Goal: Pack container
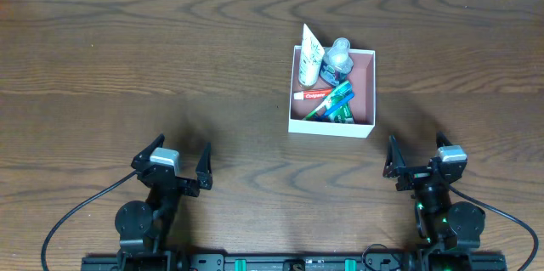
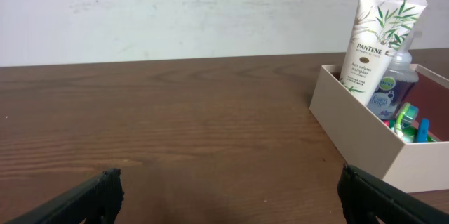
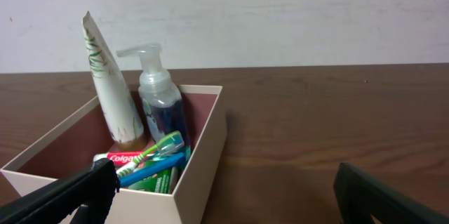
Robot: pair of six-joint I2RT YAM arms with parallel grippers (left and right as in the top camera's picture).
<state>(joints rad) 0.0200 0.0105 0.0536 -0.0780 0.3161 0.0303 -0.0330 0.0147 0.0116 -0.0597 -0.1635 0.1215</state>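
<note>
Spread wide and empty: left gripper (image 1: 180,154), right gripper (image 1: 416,154), both well short of the container (image 1: 331,127). Sits ahead and right of the left gripper, ahead and a little left of the right one, on the wooden table (image 1: 127,67). Holds a leaning white tube (image 1: 310,54), a pump bottle (image 1: 337,60), red toothpaste (image 1: 312,95), a green tube and, probably, green and blue toothbrushes (image 1: 338,101).

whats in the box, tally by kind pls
In the box:
tubes: 3 (pantene tube, colgate tube, green tube)
pump bottle: 1
toothbrushes: 2 (green toothbrush, blue toothbrush); they overlap, so this count is less sure
total: 6
</note>
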